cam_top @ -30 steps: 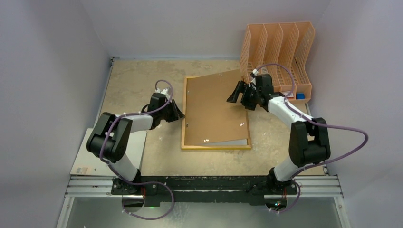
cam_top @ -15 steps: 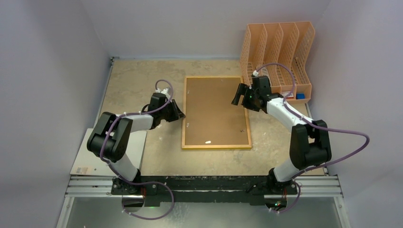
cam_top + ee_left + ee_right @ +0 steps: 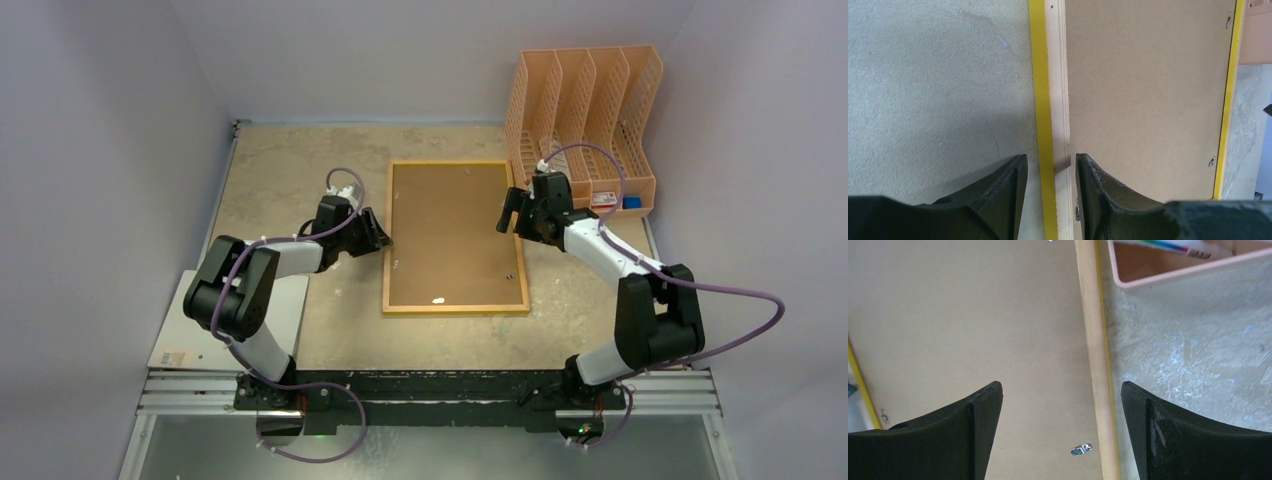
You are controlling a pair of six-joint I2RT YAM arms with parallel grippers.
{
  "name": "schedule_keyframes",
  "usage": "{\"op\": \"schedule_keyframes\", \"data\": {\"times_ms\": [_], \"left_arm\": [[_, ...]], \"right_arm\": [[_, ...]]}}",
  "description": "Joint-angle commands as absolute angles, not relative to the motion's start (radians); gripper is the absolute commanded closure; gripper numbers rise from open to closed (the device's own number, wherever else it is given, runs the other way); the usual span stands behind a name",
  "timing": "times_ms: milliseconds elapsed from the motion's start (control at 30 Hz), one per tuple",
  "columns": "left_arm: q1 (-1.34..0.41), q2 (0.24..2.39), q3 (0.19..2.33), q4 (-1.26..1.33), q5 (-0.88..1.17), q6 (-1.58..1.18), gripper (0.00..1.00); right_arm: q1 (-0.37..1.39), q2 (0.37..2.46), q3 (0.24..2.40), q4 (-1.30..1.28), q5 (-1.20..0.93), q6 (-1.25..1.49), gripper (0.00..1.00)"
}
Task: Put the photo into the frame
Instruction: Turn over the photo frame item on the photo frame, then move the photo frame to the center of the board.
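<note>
**Yellow-edged frame lies back-up between two claws**

Wood-coloured on its upturned back and bright yellow along its outer edges, the frame point(image 3: 455, 309) lies flat and face down in the middle of the speckled surface point(image 3: 300, 180). Its long axis runs straight away from the arm bases toward the far wall, and its short sides lie parallel to the near edge. A plain brown backing board point(image 3: 450, 230) fills the opening and sits level inside the rails. Small metal clips point(image 3: 1080, 450) show along the inner side of the rails.

The left claw point(image 3: 381, 236) is at the frame's left long rail, about halfway along it. From the left wrist, the claw point(image 3: 1050, 159) straddles that rail point(image 3: 1058, 75). One finger is over the bare surface just outside the yellow edge and the other is over the board point(image 3: 1148, 100). The jaws are partly apart and a thin gap shows beside the rail, so they are not clamped on it.

The right claw point(image 3: 512, 212) is at the right long rail, toward its far half. From the right wrist, the claw point(image 3: 1060, 385) is spread wide and holds nothing. One finger is above the board point(image 3: 973, 315), the other above the surface, and the rail point(image 3: 1090, 315) runs between them. The fingertips do not touch anything.

A peach file rack point(image 3: 585, 110) stands just beyond the frame's far right corner.
</note>
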State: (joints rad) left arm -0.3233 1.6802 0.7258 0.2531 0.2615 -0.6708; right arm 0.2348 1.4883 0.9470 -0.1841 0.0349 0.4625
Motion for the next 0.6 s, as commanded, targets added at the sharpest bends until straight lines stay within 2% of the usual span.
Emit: {"op": "schedule_keyframes", "data": {"times_ms": [0, 233, 433, 567], "left_arm": [[-0.327, 1.7, 0.724, 0.293, 0.294, -0.679, 0.57], [-0.327, 1.713, 0.716, 0.295, 0.307, -0.698, 0.59], [-0.327, 1.717, 0.706, 0.29, 0.315, -0.706, 0.69], [-0.327, 1.714, 0.699, 0.27, 0.318, -0.703, 0.8]], "right_arm": [[0.238, 1.516, 0.915, -0.145, 0.024, 0.466, 0.1], [0.238, 1.557, 0.876, -0.129, -0.039, 0.471, 0.11], [0.24, 1.579, 0.854, -0.122, -0.096, 0.475, 0.15], [0.246, 1.586, 0.848, -0.115, -0.144, 0.47, 0.19]]}}
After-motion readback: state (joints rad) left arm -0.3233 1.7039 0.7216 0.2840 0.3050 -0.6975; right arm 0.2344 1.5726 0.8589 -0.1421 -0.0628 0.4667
